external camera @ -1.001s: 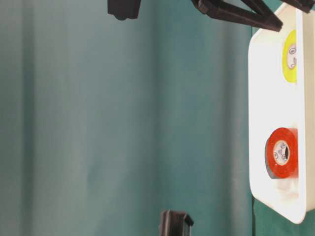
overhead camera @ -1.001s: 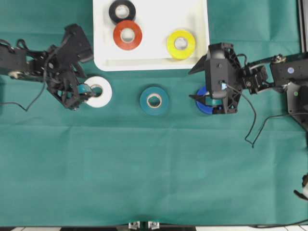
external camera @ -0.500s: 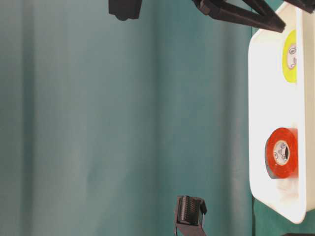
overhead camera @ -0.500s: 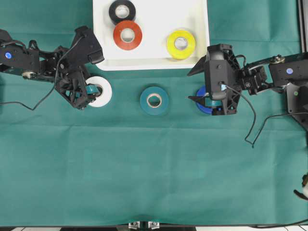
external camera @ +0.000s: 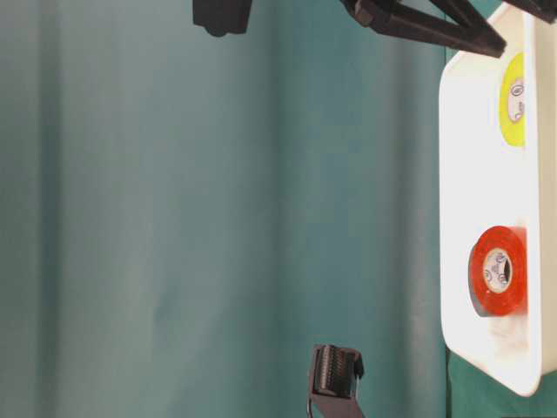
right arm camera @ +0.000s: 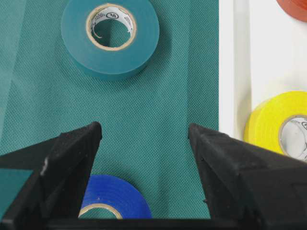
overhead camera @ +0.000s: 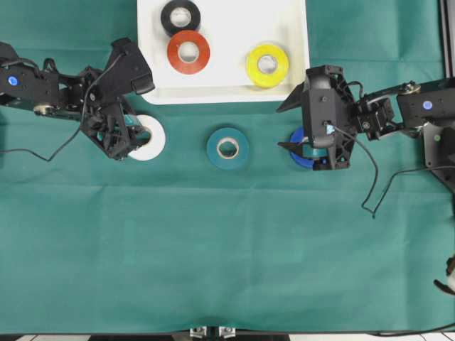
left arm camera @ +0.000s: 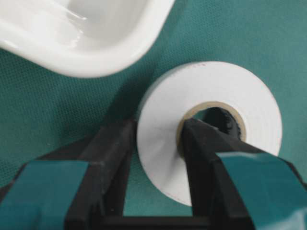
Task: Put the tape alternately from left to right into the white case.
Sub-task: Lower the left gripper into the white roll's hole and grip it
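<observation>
Overhead view shows the white case at the far middle of the green cloth, holding three rolls: the black roll at its far left, the orange-red roll just nearer and touching or nearly touching it, and the yellow roll toward the right side, apart from the other two. All three lie flat with their pale cores facing up. Outside the case, three more rolls lie flat on the cloth in a row just in front of its near rim: the white roll at left, the teal roll in the middle, and the blue roll at right, partly hidden under the arm there. The left gripper is down at the white roll; its wrist camera shows one finger reaching into the cardboard core and the other pressed against the roll's outer wall, so the jaws pinch the band of tape between them, with a rounded corner of the case close beside. The right gripper hangs over the blue roll with its jaws spread wide and nothing between them; from its wrist camera the blue roll sits near the left finger.
</observation>
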{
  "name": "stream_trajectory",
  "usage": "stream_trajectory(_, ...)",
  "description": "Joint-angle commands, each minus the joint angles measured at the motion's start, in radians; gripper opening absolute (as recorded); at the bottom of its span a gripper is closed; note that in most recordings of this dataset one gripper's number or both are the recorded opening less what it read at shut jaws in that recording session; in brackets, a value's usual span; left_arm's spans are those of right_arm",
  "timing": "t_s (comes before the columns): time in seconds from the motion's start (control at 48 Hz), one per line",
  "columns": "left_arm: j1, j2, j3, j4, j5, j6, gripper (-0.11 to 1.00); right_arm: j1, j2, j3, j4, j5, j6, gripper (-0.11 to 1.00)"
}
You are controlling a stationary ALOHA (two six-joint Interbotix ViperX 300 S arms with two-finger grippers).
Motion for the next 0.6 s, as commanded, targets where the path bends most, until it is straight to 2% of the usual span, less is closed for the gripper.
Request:
stream_trajectory(0.0, -0.011, -0.020, 0.006, 0.000, -0.003, -0.003, -0.02, 0.003, -0.008, -0.006, 0.003, -0.008, 0.002, 0.80)
stream_trajectory(0.292, -0.031, -0.054, -0.002, 0.002, -0.003, -0.005, -0.02, 0.003, -0.008, -0.006, 0.003, -0.006, 0.002, 0.80)
stream_trajectory(0.584, -0.057, -0.147, 0.000, 0.002, -0.003, -0.003, -0.02, 0.003, -0.008, -0.006, 0.003, -0.008, 0.002, 0.80)
